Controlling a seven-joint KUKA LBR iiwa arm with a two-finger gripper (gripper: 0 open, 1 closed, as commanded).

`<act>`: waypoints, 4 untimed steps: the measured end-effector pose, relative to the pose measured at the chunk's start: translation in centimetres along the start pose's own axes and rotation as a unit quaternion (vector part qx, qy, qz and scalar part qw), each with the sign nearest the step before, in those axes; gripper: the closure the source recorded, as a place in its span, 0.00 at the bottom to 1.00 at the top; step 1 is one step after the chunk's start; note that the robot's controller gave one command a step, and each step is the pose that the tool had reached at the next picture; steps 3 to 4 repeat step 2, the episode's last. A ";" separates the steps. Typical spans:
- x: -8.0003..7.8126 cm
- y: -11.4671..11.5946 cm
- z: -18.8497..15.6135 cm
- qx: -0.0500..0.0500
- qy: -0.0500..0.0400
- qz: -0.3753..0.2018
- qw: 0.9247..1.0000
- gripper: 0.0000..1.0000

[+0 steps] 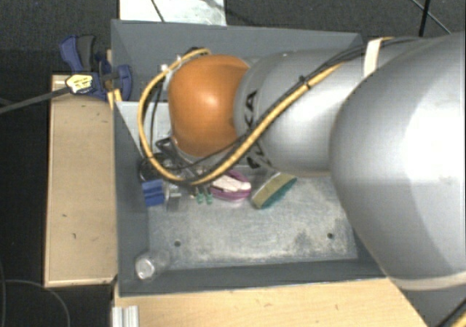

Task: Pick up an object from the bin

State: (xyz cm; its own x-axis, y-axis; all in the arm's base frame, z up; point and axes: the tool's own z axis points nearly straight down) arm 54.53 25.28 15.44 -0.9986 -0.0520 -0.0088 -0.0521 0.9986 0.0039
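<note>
My gripper [170,171] shows as a dark body under the wrist, low over the bin's left part. Just below it to the left, a small blue block [152,192] lies against the left wall. To its right a pink and white thing [232,187] lies on the floor, with something green at its left end. Further right lies a yellow sponge with a green face [273,190], tilted. I see nothing held in the gripper.
A small clear round cap [145,267] sits in the bin's front left corner. The arm with its orange cover and cables hides the back and right of the bin. Bare grey floor stretches along the front.
</note>
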 end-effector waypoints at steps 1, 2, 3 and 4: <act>0.3 -0.4 -2.5 0.001 0.002 -0.003 1.000 1.00; 0.3 -0.2 -7.2 0.000 0.000 0.009 1.000 1.00; 0.3 -0.2 -7.2 0.000 0.000 0.009 1.000 1.00; 0.3 -0.2 -7.2 0.000 0.000 0.009 1.000 1.00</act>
